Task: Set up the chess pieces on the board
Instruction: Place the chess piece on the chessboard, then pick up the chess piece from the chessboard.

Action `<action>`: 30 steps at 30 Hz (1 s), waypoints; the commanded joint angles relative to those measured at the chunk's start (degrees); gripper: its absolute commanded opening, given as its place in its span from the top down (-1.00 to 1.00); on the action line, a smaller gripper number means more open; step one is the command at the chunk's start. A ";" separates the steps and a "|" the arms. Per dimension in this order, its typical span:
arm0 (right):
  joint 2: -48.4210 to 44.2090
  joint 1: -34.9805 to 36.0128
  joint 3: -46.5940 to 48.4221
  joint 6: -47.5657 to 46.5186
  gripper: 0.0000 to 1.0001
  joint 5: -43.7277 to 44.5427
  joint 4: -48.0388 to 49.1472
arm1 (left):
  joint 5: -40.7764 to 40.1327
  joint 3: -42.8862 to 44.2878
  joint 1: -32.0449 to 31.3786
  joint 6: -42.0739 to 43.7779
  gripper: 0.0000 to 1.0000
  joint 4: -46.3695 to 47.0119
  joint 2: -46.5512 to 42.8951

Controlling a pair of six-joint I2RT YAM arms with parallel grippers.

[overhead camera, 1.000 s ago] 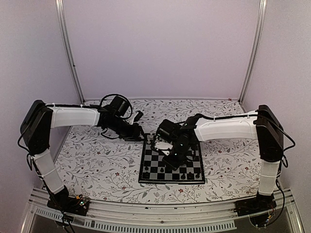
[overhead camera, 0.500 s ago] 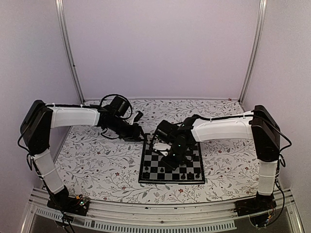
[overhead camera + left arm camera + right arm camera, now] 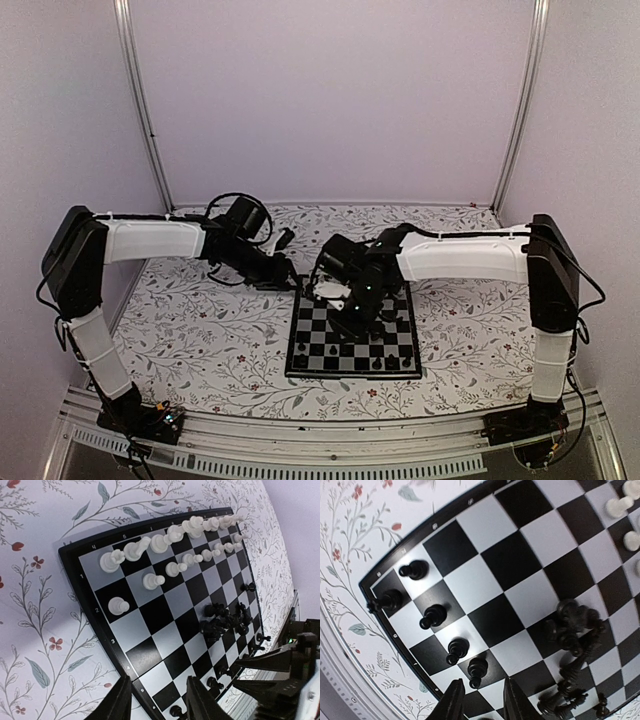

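**Change noted:** within the last second the right fingers (image 3: 352,315) have risen slightly, still over the middle of the board (image 3: 165,640). The left fingers (image 3: 286,277) have not moved and hang just off the board's far-left corner.

**Finger state:** the right fingers are parted by a modest gap and hold nothing. The left fingers are likewise parted and empty (both wrist views show bare gaps).

**Location:** the board lies flat about mid-table, a little toward the near edge. On its side facing the table's far edge the white pieces (image 3: 160,542) stand in two rows. By the board's near-left corner stand five black pieces (image 3: 432,616). Three more stand by the near-right corner, and most of the rest lie in a heap (image 3: 572,617) around the board's middle, touching and overlapping.

**Assessment:** the shift carries no piece, so it reads as drawing back after placing a black piece. The white side appears done, though one back-row piece looks tilted. The black side is judged well short of complete. The heap is the outstanding work, and its tangled pieces will likely need separating before a clean pinch is possible.

**Risk:** a descent into the heap could knock neighbours into the standing rows.
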 commanded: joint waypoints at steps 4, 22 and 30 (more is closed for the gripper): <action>-9.86 -6.13 1.90 3.25 0.38 2.17 1.71 | -1.02 5.41 -0.96 4.37 0.20 -3.15 0.76; -32.08 -16.44 -23.17 15.78 0.26 1.31 17.65 | -14.86 33.98 -14.24 9.20 0.29 -23.73 20.68; -32.80 -16.47 -25.10 16.47 0.26 0.37 19.69 | -13.28 34.82 -14.24 3.18 0.24 -25.73 23.93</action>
